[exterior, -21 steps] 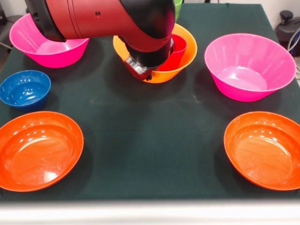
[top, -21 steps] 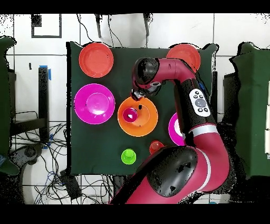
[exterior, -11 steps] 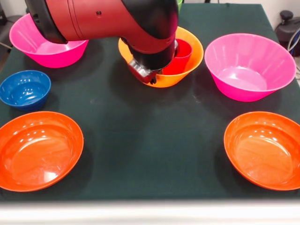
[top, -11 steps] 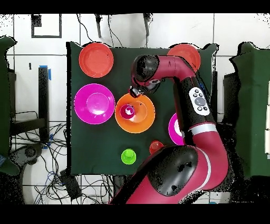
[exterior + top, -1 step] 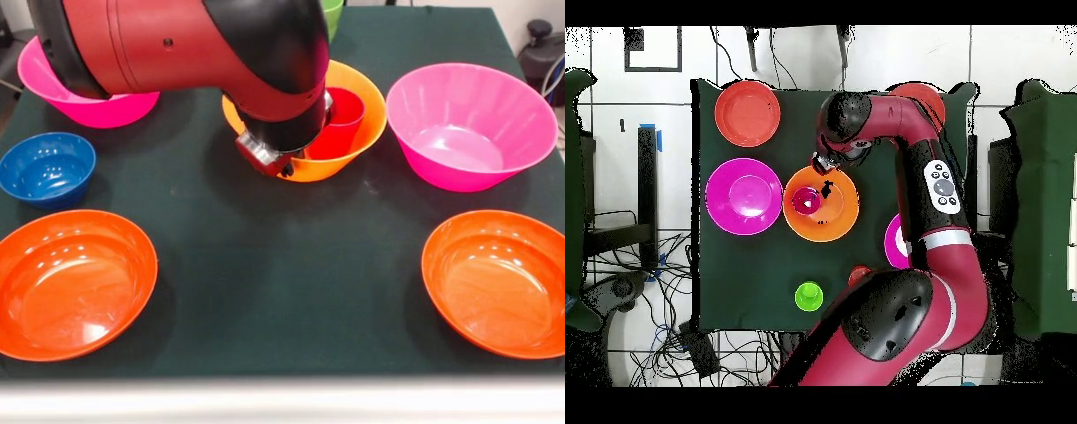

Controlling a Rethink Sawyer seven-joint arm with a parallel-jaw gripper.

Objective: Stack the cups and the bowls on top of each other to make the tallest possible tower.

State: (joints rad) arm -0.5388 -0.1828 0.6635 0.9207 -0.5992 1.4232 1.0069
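Observation:
A large orange bowl [image 5: 357, 132] [image 5: 835, 215] stands at the back middle of the dark mat, with a red cup [image 5: 342, 115] [image 5: 805, 201] upright inside it. My gripper [image 5: 265, 157] [image 5: 825, 164] sits on the bowl's rim, on the side facing the front camera, and is shut on that rim. A small blue bowl [image 5: 46, 166] rests at the left in the front view. The overhead view shows a green cup [image 5: 809, 296] low on the mat, with a reddish cup [image 5: 858, 274] beside it, half hidden by the arm.
Two pink bowls [image 5: 472, 124] [image 5: 84, 97] flank the orange one. Two shallow red-orange bowls [image 5: 75, 283] [image 5: 499, 281] lie near the front edge. My arm covers much of the mat's back left part in the front view.
The orange bowl, with the red cup in it, has slid with my gripper, rightward in the front view and away from the robot's base in the overhead view.

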